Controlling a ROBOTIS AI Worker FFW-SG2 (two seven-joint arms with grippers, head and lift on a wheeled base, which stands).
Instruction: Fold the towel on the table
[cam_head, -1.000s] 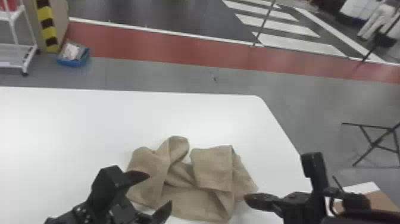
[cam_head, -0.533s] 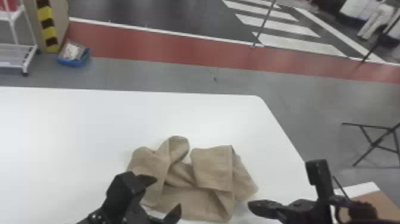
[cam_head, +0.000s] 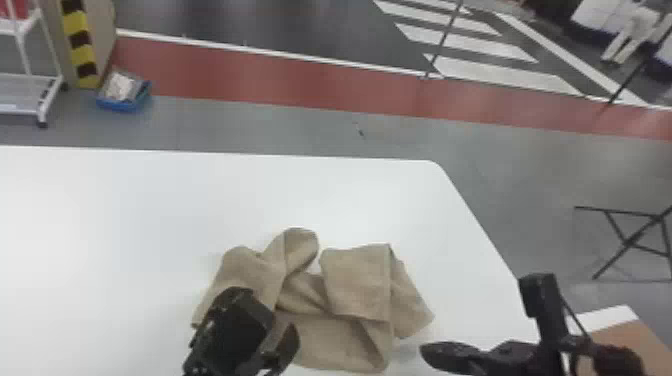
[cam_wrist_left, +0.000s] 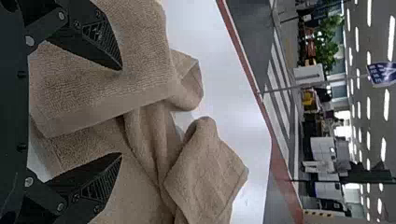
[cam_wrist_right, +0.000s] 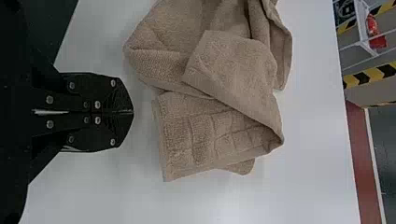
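Worktop (cam_head: 125, 210): white
Towel (cam_head: 355, 285): likely soft; you'd pinch toward right edge
Left gripper (cam_wrist_left: 121, 112): jaws released
Right gripper (cam_wrist_right: 133, 112): jaws clenched

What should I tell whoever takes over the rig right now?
Left end effector: open, over the towel's left part, no cloth pinched.
Right end effector: shut, empty, just right of the towel.
Towel: bunched on the table, near its right edge, flaps turned over.
Done: no neat fold; I can't tell whether the flaps are deliberate.
Left: probably open the right, spread the towel flat, then fold it.
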